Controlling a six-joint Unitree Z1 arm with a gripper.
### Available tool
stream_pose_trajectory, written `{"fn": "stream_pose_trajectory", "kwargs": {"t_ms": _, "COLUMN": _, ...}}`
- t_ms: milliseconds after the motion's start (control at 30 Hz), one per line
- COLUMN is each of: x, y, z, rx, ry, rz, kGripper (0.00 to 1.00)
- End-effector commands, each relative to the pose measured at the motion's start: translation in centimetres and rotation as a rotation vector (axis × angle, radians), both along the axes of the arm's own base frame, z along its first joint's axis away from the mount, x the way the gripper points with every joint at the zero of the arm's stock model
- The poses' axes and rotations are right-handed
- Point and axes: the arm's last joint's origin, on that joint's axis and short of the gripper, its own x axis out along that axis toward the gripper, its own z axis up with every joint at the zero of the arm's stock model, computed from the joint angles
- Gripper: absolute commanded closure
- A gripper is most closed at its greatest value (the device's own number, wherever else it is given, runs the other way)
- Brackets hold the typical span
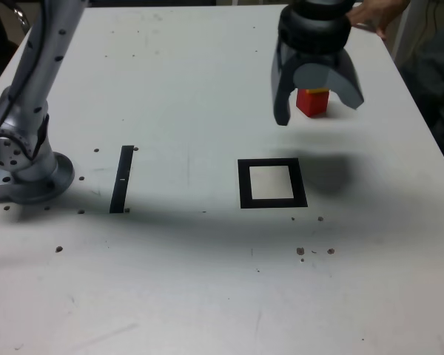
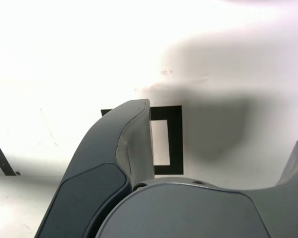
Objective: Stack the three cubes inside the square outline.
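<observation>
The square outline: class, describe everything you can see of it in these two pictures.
The square outline is a flat black frame around a white centre, lying on the white table. Nothing rests in it or touches it. In the exterior view it sits nearer the camera than the open gripper, beside the gripper's shadow. The wrist view shows only part of it, the rest hidden behind one grey finger.

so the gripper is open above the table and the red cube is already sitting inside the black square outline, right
Not quite. The gripper is open above the table, but the exterior view shows the red cube standing outside the square outline, farther back on the table behind the gripper. The outline's white centre holds nothing.
</observation>
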Motion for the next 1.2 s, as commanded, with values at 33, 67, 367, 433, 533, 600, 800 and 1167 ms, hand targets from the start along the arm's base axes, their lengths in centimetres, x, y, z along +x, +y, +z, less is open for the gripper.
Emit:
{"fn": "stream_pose_trajectory", "kwargs": {"t_ms": 33, "x": 1.3, "y": 0.2, "z": 0.0, "rx": 0.003, "ry": -0.011, "rz": -0.01, "kGripper": 0.0}}
{"fn": "stream_pose_trajectory", "kwargs": {"t_ms": 67, "x": 1.8, "y": 0.2, "z": 0.0, "rx": 0.003, "ry": -0.013, "rz": -0.014, "kGripper": 0.0}}
{"fn": "stream_pose_trajectory", "kwargs": {"t_ms": 367, "x": 4.3, "y": 1.4, "z": -0.7, "rx": -0.001, "ry": -0.019, "rz": -0.027, "kGripper": 0.0}}
{"fn": "stream_pose_trajectory", "kwargs": {"t_ms": 433, "x": 4.8, "y": 1.8, "z": -0.9, "rx": 0.001, "ry": -0.019, "rz": -0.031, "kGripper": 0.0}}
{"fn": "stream_pose_trajectory", "kwargs": {"t_ms": 533, "x": 5.5, "y": 2.4, "z": -1.2, "rx": 0.005, "ry": -0.022, "rz": -0.037, "kGripper": 0.0}}
{"fn": "stream_pose_trajectory", "kwargs": {"t_ms": 600, "x": 6.0, "y": 2.6, "z": -1.4, "rx": 0.008, "ry": -0.027, "rz": -0.043, "kGripper": 0.0}}
{"fn": "stream_pose_trajectory", "kwargs": {"t_ms": 800, "x": 7.5, "y": 2.9, "z": -1.8, "rx": 0.013, "ry": -0.049, "rz": -0.065, "kGripper": 0.0}}
{"fn": "stream_pose_trajectory", "kwargs": {"t_ms": 1167, "x": 8.9, "y": 4.7, "z": -2.8, "rx": 0.013, "ry": -0.067, "rz": -0.073, "kGripper": 0.0}}
